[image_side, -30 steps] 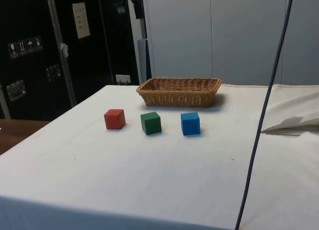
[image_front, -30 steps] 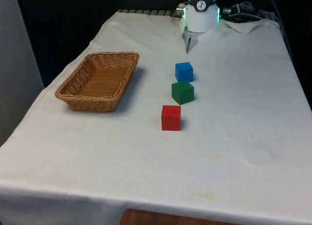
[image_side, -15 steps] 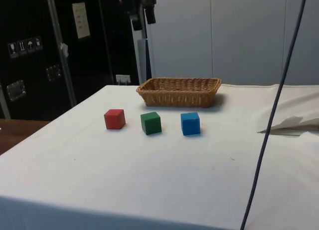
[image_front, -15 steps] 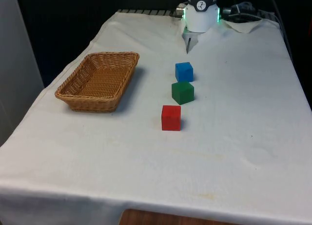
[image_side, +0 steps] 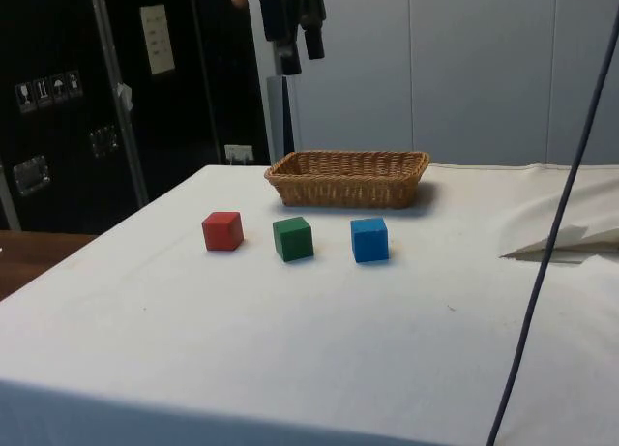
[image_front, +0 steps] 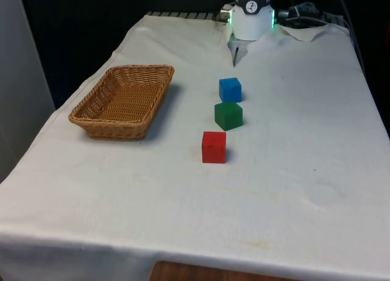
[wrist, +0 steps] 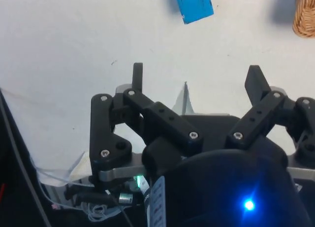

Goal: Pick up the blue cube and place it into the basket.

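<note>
Blue cube (image_front: pixel 230 89) is sitting on the white cloth (image_front: pixel 292 189), farthest back in a line of three – green cube (image_front: pixel 228 116) right in front of it, then the red cube (image_front: pixel 214 147) nearest the camera. All three stand apart from each other, none touching. Wicker basket (image_front: pixel 124 101) is off to the front view's left, nothing in it. Gripper (wrist: pixel 196 79) hangs high up in the air, well above the table – jaws spread wide, holding nothing. In the wrist view the blue cube shows on the cloth beyond the fingertips (wrist: pixel 137 72).
</note>
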Tool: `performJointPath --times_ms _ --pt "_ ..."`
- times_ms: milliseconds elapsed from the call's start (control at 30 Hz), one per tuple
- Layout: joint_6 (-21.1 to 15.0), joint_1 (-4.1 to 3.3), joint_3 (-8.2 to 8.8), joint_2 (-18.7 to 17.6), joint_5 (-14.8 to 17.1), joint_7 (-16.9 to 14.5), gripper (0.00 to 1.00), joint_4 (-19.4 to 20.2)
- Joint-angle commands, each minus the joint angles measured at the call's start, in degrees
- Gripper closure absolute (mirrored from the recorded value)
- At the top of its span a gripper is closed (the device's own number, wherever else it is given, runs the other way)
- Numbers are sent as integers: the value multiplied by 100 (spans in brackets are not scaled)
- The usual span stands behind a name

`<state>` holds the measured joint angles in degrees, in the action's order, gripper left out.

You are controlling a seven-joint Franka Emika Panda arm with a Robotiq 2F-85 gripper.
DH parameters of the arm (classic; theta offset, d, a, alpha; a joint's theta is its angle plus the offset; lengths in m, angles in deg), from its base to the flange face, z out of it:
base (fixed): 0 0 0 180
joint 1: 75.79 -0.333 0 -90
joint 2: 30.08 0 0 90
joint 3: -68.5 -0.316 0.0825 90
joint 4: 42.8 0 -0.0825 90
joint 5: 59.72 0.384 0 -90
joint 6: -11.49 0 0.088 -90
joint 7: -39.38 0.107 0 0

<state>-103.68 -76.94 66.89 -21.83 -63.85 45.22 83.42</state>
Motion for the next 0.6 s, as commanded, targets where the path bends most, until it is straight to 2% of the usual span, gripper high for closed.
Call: performJointPath --times_ms 0,100,133,233,400,433,567 --pt "-143 0 -17 92 -63 63 0 138" --pt "-315 0 -23 206 -86 86 0 361" --pt "-229 0 -11 166 -40 34 0 315" --pt "-567 0 -34 338 -115 92 0 647" --pt "-882 0 -34 424 -126 52 0 928" --pt "-762 0 -23 401 -86 34 0 859" --pt "-1175 -6 -29 447 -120 -23 0 1163"
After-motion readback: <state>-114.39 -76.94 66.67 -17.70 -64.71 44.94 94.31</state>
